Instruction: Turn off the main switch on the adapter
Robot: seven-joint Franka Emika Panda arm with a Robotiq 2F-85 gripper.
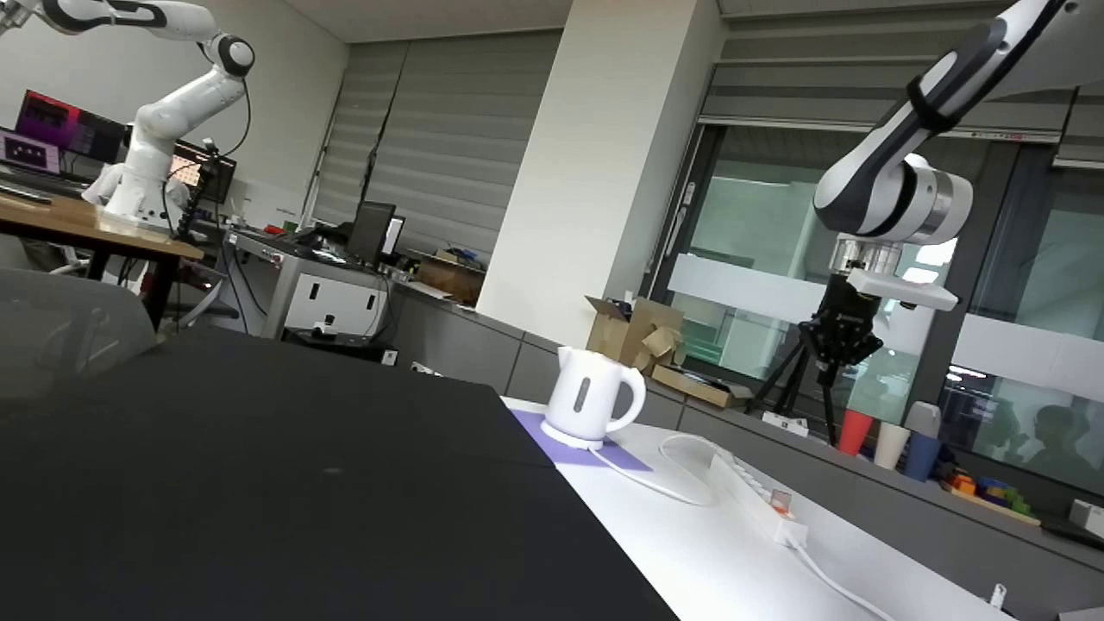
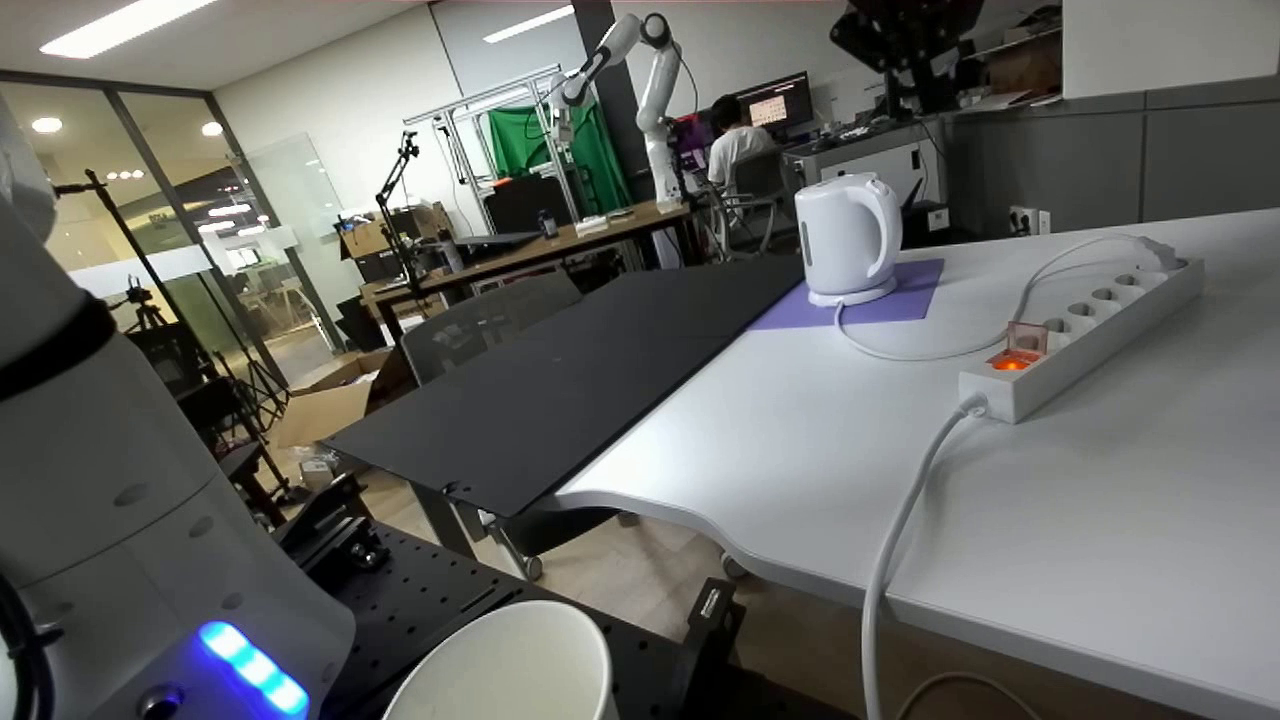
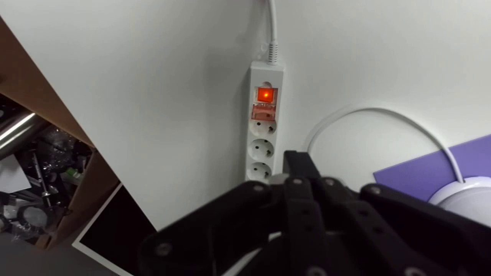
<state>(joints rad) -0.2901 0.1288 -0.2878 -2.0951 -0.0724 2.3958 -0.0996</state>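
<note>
Wrist view: the jaws were drawn together into a narrow tip, nothing visible between them; in both exterior views they hung high, touching nothing. Below lay the adapter [image 3: 261, 135], a long white strip, and as the wrist camera faced, the jaws showed just right of its sockets [image 3: 261, 149], short of its far end. There the main switch [image 3: 266, 95] glowed orange, so presumably still on. Its see-through flip cover [image 3: 263, 112] stood raised on the near side, between sockets and switch.

The step in hand looked like the approach. Doing it well meant travelling far and slightly left at height, clearing the raised cover, then lowering straight onto the switch with the jaws closed as one blunt poker. Which half stood proud could not be told. A sideways shove risked skidding the strip or knocking the cover down; a short vertical push, until the glow died, seemed best.

Past the switch the mains cord [image 3: 273, 19] ran far across the desk [image 3: 172, 96]; to the right another cord [image 3: 402, 116] curved to the white kettle [image 3: 470, 203] on its purple mat [image 3: 418, 172].
</note>
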